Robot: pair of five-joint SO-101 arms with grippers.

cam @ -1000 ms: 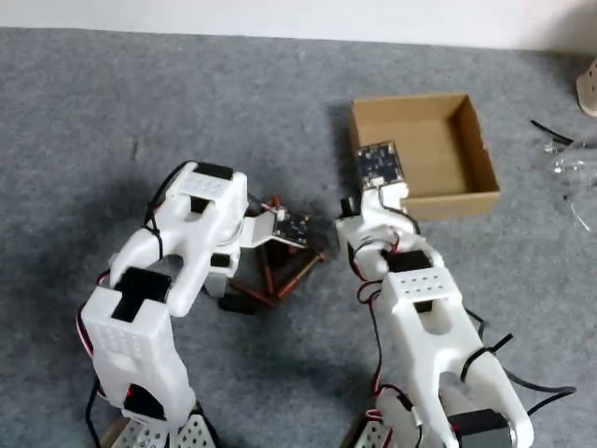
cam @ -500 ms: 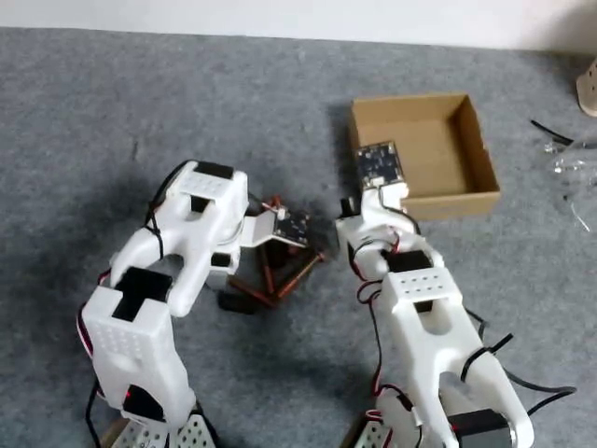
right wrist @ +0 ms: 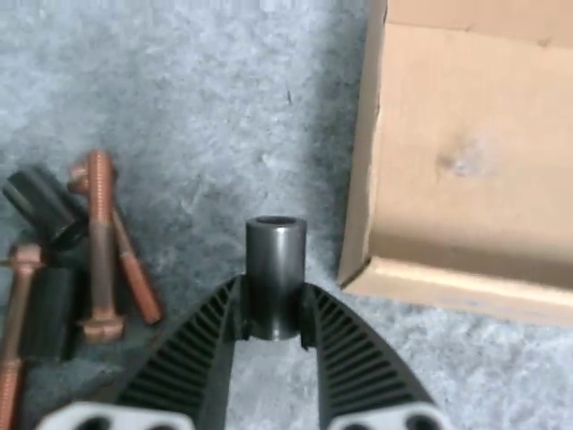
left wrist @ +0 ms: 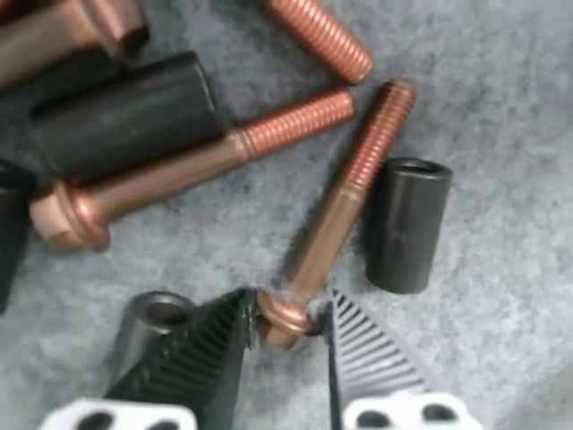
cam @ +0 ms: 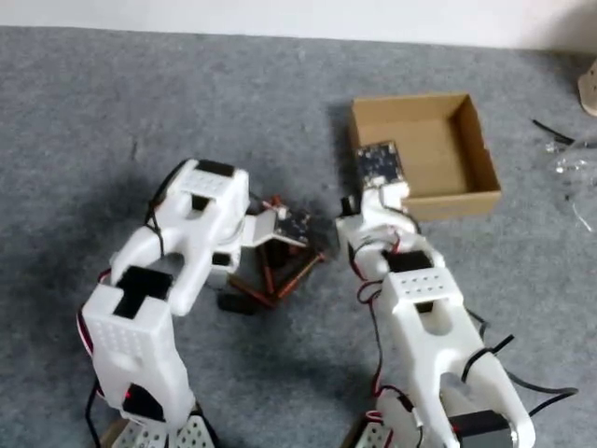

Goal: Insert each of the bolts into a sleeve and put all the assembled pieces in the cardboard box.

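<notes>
- The left gripper (left wrist: 285, 315) is clenching the head of a bolt (left wrist: 345, 210).
- That bolt is lying flat on the carpet (left wrist: 501, 107), just beside a loose sleeve (left wrist: 407, 224).
- The right gripper (right wrist: 273, 305) is grasping a sleeve (right wrist: 276, 255) by its lower end, its open end pointing away from the jaws.
- That sleeve is sitting just outside the near corner of the box (right wrist: 466, 161).
- Spare bolts (cam: 280, 271) and sleeves are lying heaped between the two arms.

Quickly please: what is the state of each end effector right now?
Left end effector: closed on the head of a copper bolt.
Right end effector: closed, holding a black sleeve.
</notes>
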